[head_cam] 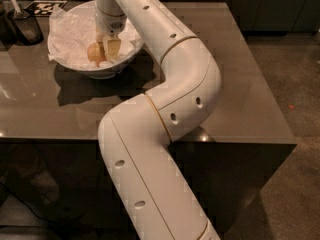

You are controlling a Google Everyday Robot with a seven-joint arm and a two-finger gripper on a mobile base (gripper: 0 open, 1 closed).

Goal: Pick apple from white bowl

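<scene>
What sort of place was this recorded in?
Probably an office kitchen or break area: a dark glossy counter, dark cabinets behind it, and a white bowl holding an apple, where the gripper sits.

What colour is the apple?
The apple is yellowish-orange, in the camera view; the end effector is down in the white bowl beside it.

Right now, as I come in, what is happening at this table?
A robot arm reaches across the dark table into the white bowl near its far left end. The gripper is low inside the bowl, right beside the apple. The apple is inside the bowl, on the crumpled white paper, and is not yet lifted out. A dark container stands left of the bowl.
</scene>
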